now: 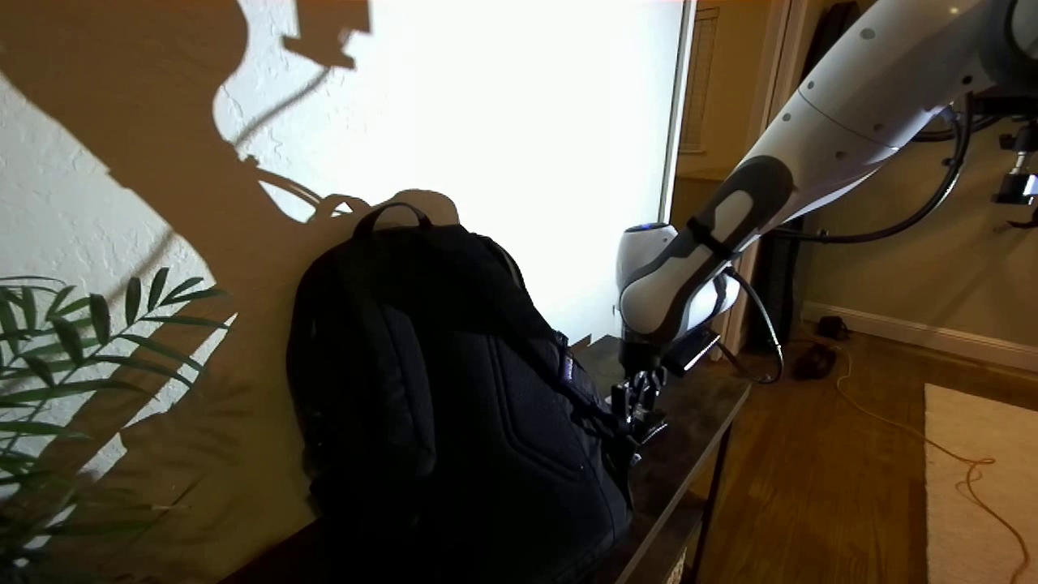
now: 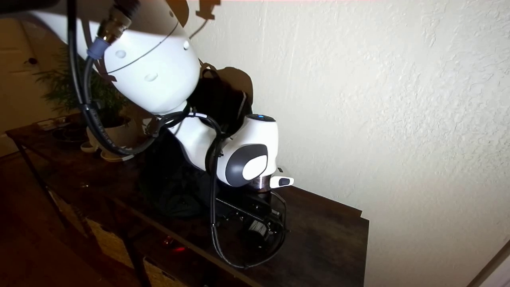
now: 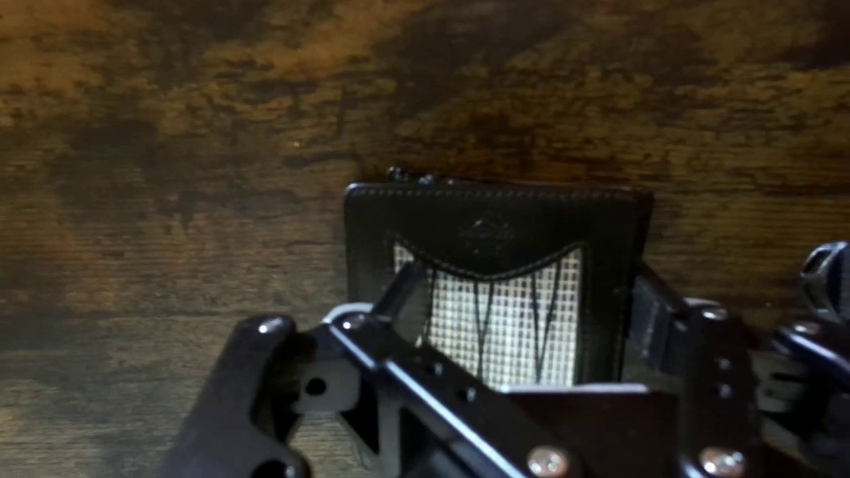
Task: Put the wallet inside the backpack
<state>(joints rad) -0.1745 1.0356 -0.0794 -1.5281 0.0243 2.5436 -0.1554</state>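
arm [image 1: 868,113]: white, rounded | joint cover [image 2: 237,162]: dark grey, white inset [image 2: 255,168] | cables [image 2: 214,191]: black, looping | pincer [image 3: 528,289]: black, silvery screws [image 3: 548,461]

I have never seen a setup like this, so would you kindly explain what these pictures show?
The white machine is a robot arm ending in a gripper, which works like a hand. Both exterior views come from cameras outside it; the close-up comes from its wrist. A black backpack and a potted plant stand on the wooden table. In the close-up, a dark wallet with a pale mesh face appears to lie there too. The jaws stand apart, one over that face; nothing looks firmly held.
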